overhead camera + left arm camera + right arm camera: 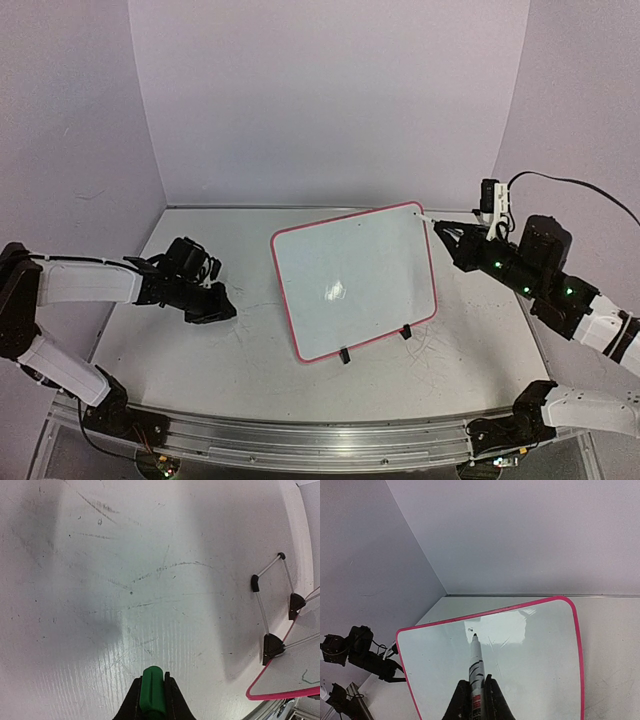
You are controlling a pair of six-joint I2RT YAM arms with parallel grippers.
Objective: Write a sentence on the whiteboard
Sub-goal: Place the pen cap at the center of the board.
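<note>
The whiteboard [355,280] stands tilted on two black feet at the table's middle, with a red-pink frame. The sentence is not in view: in the right wrist view the whiteboard [530,660] shows only a small dark speck [470,628]. My right gripper [443,232] is by the board's far right corner, shut on a white marker [476,660]. The marker's bare tip points at the board near the speck; contact cannot be told. Left of the board, low over the table, my left gripper [222,305] is shut on a green cap [152,690].
The white tabletop [125,580] is scuffed with old pen marks. The board's wire stand and black feet [271,645] lie to the right of my left gripper. Lilac walls close the back and both sides. A metal rail [300,440] runs along the near edge.
</note>
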